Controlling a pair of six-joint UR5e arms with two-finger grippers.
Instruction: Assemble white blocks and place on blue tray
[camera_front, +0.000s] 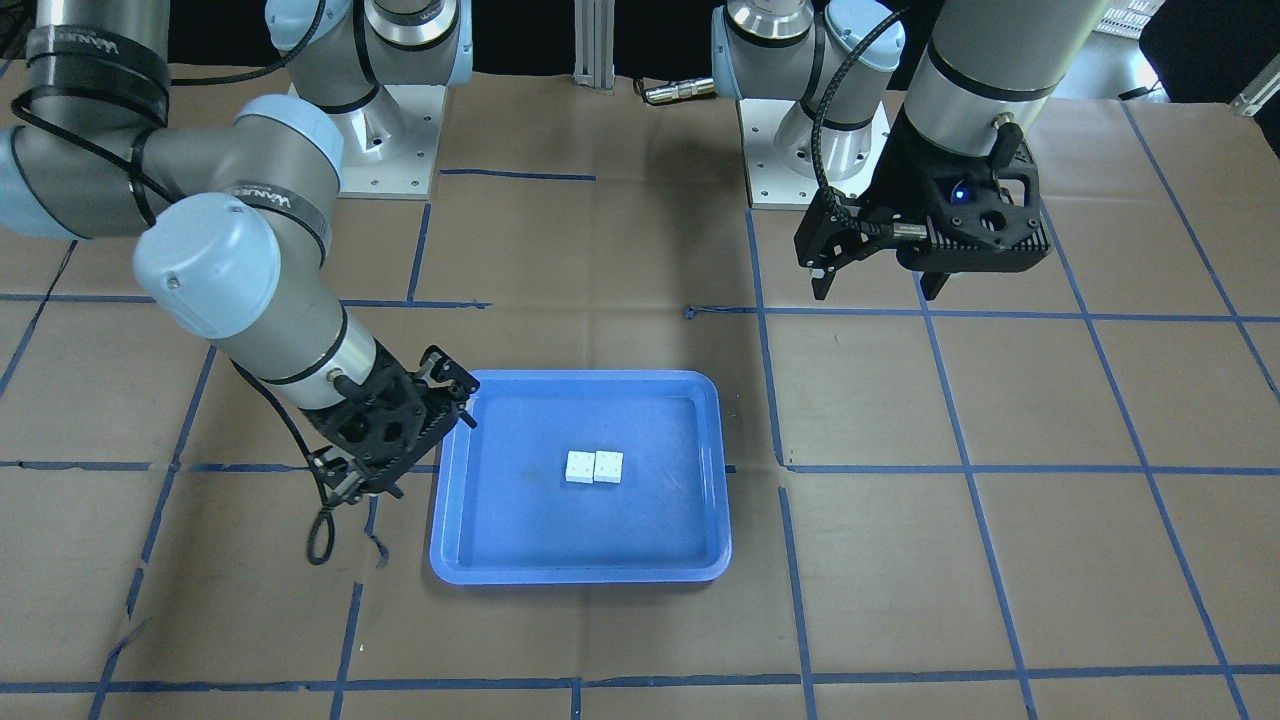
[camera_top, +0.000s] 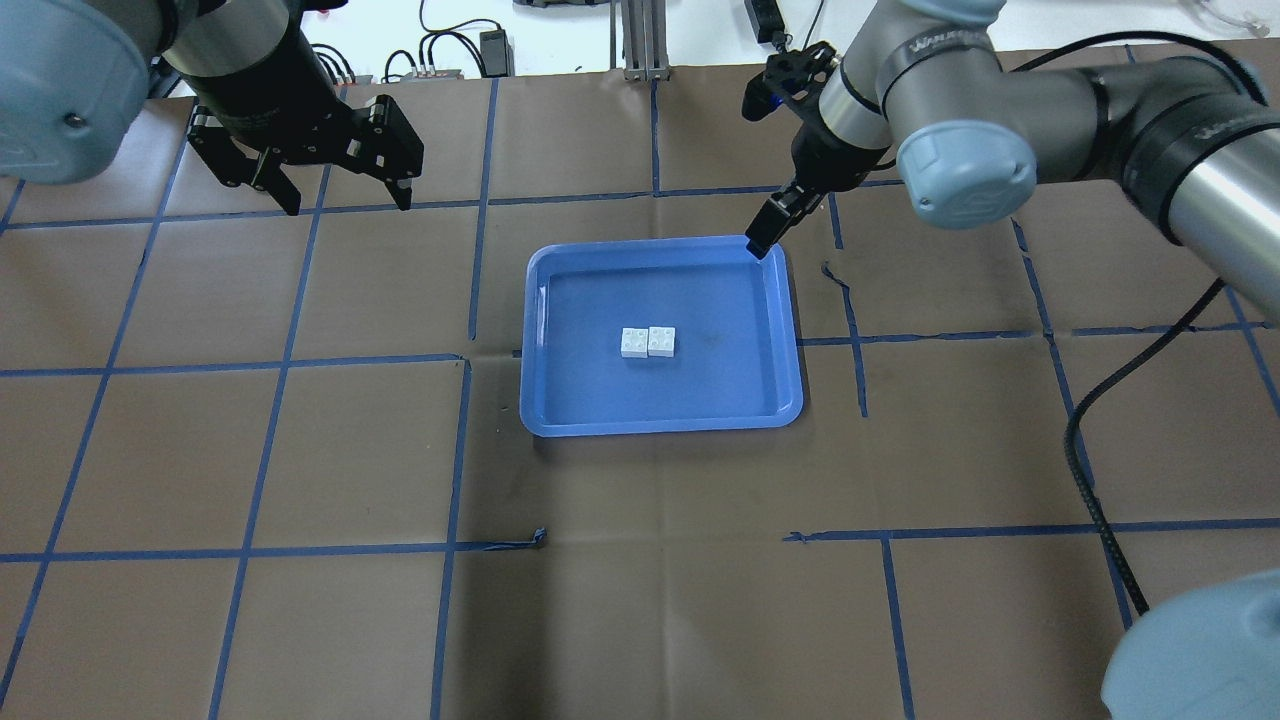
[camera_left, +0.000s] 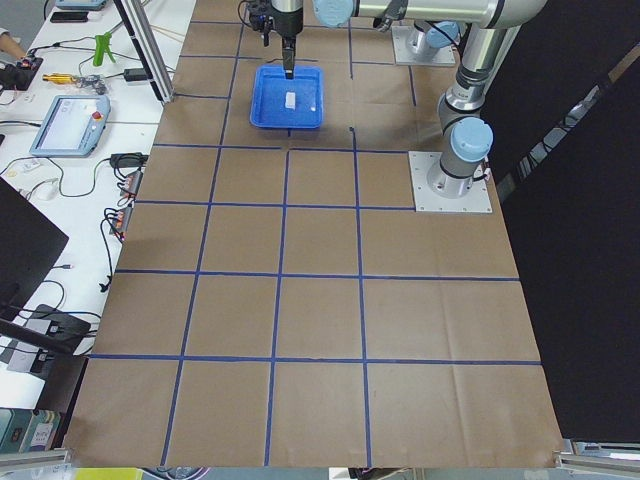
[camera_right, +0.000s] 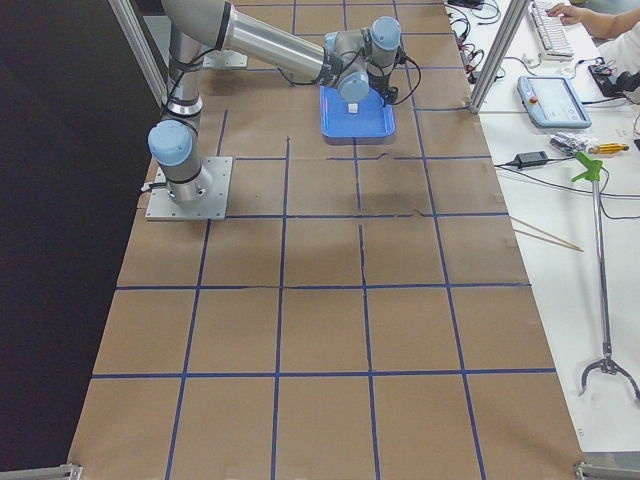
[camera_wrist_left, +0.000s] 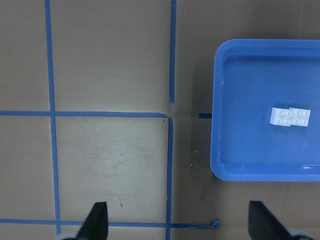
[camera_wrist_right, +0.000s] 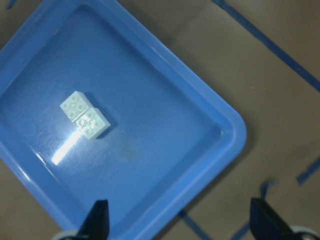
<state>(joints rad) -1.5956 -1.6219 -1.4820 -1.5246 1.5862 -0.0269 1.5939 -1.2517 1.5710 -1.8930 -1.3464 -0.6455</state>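
The two white blocks (camera_front: 594, 467) lie side by side, touching, studs up, near the middle of the blue tray (camera_front: 580, 576). They also show in the overhead view (camera_top: 648, 342), the left wrist view (camera_wrist_left: 290, 117) and the right wrist view (camera_wrist_right: 85, 116). My right gripper (camera_front: 365, 488) is open and empty. It hangs above the tray's far corner on my right side (camera_top: 765, 240), apart from the blocks. My left gripper (camera_top: 345, 200) is open and empty, raised over the paper well away from the tray on my left (camera_front: 878, 290).
The table is covered in brown paper with a blue tape grid (camera_top: 460, 360). The two arm base plates (camera_front: 815, 150) stand at my edge of the table. A black cable loop (camera_front: 320, 540) hangs from the right wrist. A side bench holds tools and a pendant (camera_left: 70, 125).
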